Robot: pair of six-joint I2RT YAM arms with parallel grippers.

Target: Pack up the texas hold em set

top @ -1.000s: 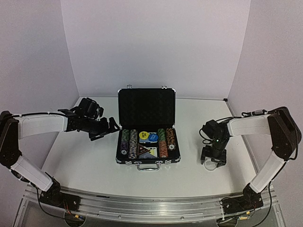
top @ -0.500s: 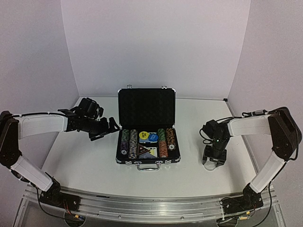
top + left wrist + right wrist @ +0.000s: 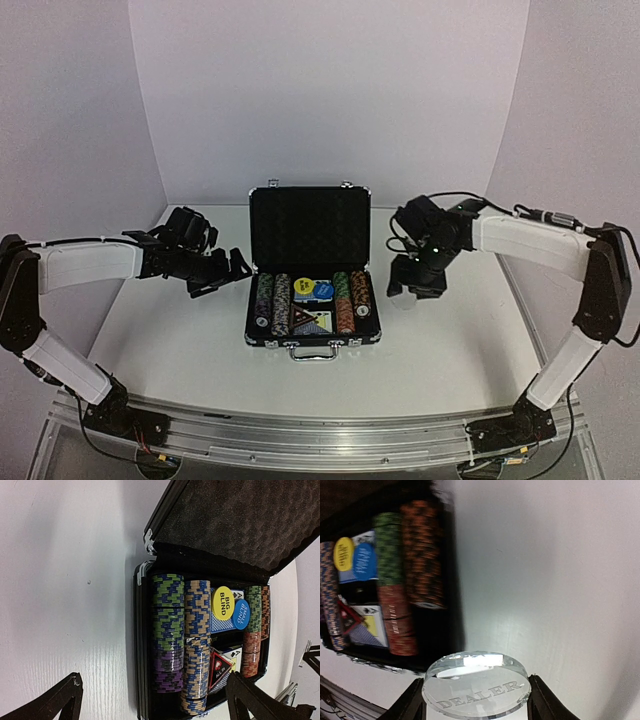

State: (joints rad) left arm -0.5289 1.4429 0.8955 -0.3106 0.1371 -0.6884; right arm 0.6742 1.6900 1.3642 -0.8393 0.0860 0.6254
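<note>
White table (image 3: 180,340), lavender walls. Black silver-edged briefcase (image 3: 311,225) sits at centre, lid propped upright, foam-lined. Inside: rows of striped poker chips (image 3: 168,630), blue-backed decks (image 3: 217,626), yellow disc (image 3: 223,602), blue disc (image 3: 241,614), dark triangular button (image 3: 218,666). Right gripper (image 3: 414,290) pinches clear DEALER disc (image 3: 476,684) just right of briefcase. Left gripper (image 3: 232,268) hovers left of it, fingers spread wide, empty.
</note>
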